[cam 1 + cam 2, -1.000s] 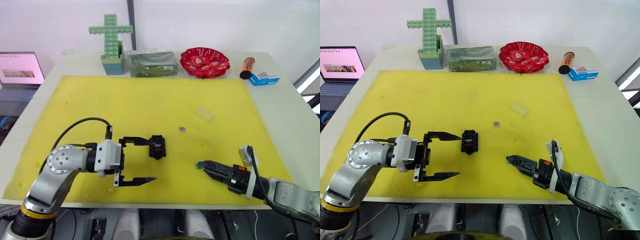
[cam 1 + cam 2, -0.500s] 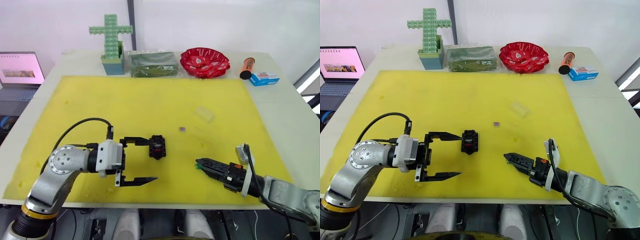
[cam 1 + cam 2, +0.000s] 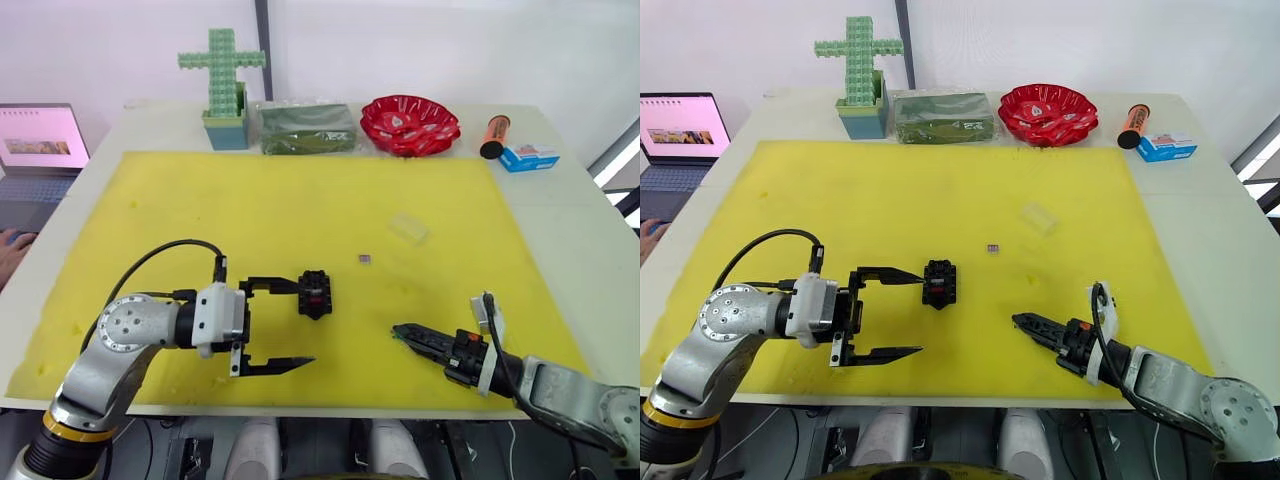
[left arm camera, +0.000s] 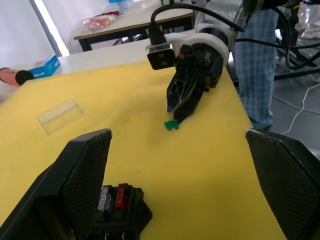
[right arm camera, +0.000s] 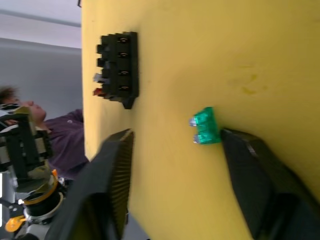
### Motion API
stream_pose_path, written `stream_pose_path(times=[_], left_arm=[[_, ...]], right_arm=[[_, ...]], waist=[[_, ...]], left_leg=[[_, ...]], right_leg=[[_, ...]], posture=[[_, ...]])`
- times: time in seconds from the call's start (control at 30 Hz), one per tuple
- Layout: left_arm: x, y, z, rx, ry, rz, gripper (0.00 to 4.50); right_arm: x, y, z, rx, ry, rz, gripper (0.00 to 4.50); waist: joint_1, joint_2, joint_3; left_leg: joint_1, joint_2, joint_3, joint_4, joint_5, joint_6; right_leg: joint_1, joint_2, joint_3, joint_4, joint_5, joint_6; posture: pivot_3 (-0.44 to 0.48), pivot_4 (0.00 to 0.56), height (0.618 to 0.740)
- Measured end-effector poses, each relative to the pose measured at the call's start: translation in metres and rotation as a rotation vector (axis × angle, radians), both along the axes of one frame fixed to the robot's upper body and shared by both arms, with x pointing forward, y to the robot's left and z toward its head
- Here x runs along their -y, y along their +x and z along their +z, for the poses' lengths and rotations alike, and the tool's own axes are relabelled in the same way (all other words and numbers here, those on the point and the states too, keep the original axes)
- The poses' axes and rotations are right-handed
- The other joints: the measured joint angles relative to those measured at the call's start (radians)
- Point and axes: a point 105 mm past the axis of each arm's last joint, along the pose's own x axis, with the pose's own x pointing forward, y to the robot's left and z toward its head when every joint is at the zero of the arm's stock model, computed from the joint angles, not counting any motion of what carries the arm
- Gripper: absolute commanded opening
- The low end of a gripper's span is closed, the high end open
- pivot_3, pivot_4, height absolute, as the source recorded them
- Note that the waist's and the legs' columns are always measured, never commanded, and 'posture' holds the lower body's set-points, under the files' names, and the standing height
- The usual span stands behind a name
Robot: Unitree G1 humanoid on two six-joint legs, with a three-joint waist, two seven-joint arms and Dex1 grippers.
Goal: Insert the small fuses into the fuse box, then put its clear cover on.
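The black fuse box (image 3: 315,293) sits on the yellow mat (image 3: 300,200), with a red and a grey fuse in its slots (image 4: 117,200). My left gripper (image 3: 306,322) stands wide open just left of the box, and its far finger tip lies close beside it. A green fuse (image 5: 206,126) lies flat on the mat between the jaws of my right gripper (image 5: 175,132). One finger touches it and the other stands clear. A tiny purplish fuse (image 3: 365,259) lies mid-mat. The clear cover (image 3: 408,228) rests farther back.
Along the table's back edge stand a green cross of blocks (image 3: 222,75), a wrapped green package (image 3: 305,128), a red bowl (image 3: 410,122), an orange tube (image 3: 494,135) and a blue box (image 3: 528,156). A laptop (image 3: 38,140) sits off the left side, with a person's hand (image 3: 10,245) near it.
My right gripper's jaws have narrowed around the green fuse, and the arm has lowered slightly. The left arm has stayed still. A hand has appeared by the laptop.
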Motion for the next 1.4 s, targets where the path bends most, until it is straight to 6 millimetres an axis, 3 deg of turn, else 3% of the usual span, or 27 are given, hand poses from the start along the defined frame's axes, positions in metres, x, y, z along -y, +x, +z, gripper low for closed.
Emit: stream_pose_path(times=[0.13,0.43,0.53,0.6,0.7,0.87,0.97,1.13,1.4], left_arm=[[-0.001,0.001,-0.001,-0.007,0.0,0.006,4.5],[-0.002,0.001,-0.003,-0.017,-0.001,0.013,4.5],[-0.005,0.001,-0.006,-0.033,-0.006,0.033,4.5],[-0.008,0.003,-0.005,-0.03,-0.012,0.061,4.5],[-0.018,0.008,-0.001,-0.031,-0.034,0.124,4.5],[-0.035,0.02,-0.001,-0.097,-0.105,0.292,4.5],[-0.037,0.025,-0.01,-0.184,-0.139,0.384,4.5],[-0.037,0.03,-0.018,-0.232,-0.178,0.457,4.5],[-0.035,0.034,-0.021,-0.202,-0.229,0.538,4.5]], right_arm=[[-0.001,0.0,-0.004,0.0,-0.016,-0.003,0.12],[-0.001,0.002,-0.004,0.01,-0.035,0.0,0.05],[-0.005,0.006,0.005,0.058,-0.086,0.059,0.05],[-0.008,0.018,0.024,0.163,-0.177,0.127,0.05],[-0.023,0.041,0.075,0.384,-0.259,0.22,0.05],[-0.073,0.061,0.146,0.722,-0.504,0.482,0.05],[-0.096,0.069,0.168,0.763,-0.532,0.62,0.05],[-0.114,0.08,0.157,0.833,-0.785,0.78,0.05],[-0.124,0.078,0.156,0.928,-0.858,0.964,0.05]], waist=[[0.0,0.0,0.0],[0.004,-0.002,-0.001],[-0.001,0.0,0.0],[-0.005,0.002,0.001],[-0.003,0.003,0.001],[-0.003,0.005,0.002],[-0.003,0.003,0.002],[-0.001,0.003,0.002],[-0.005,0.003,0.001]], left_leg=[[0.0,0.0,0.0,0.0,0.0,0.0],[0.0,0.0,0.0,0.001,0.0,0.0],[0.0,0.0,0.0,0.001,0.0,0.0],[0.0,0.0,0.001,0.001,0.0,0.0],[-0.001,0.0,0.001,0.0,0.0,0.0],[-0.005,0.0,0.002,-0.001,0.0,0.0],[-0.006,0.0,0.003,0.0,-0.001,0.001],[-0.007,-0.002,0.004,0.001,-0.001,0.002],[-0.006,-0.001,0.005,0.001,-0.001,0.002]], right_leg=[[0.0,0.0,0.0,0.0,0.0,0.0],[0.001,0.0,0.0,-0.001,0.0,0.0],[0.001,0.0,0.0,-0.001,0.0,0.0],[-0.001,-0.001,0.002,-0.001,0.001,0.0],[-0.003,0.0,0.002,-0.001,0.001,0.0],[-0.008,0.0,0.002,0.001,0.003,0.003],[-0.008,0.0,0.002,0.001,0.003,0.003],[-0.01,-0.003,0.002,0.0,0.003,0.003],[-0.009,-0.003,0.002,0.003,0.004,0.005]], posture=[[0.0,0.15,0.74],[0.0,0.15,0.74],[0.0,0.15,0.74],[0.0,0.15,0.74],[0.0,0.15,0.74],[0.0,0.15,0.74],[0.0,0.15,0.74],[0.0,0.15,0.74],[0.0,0.15,0.74]])
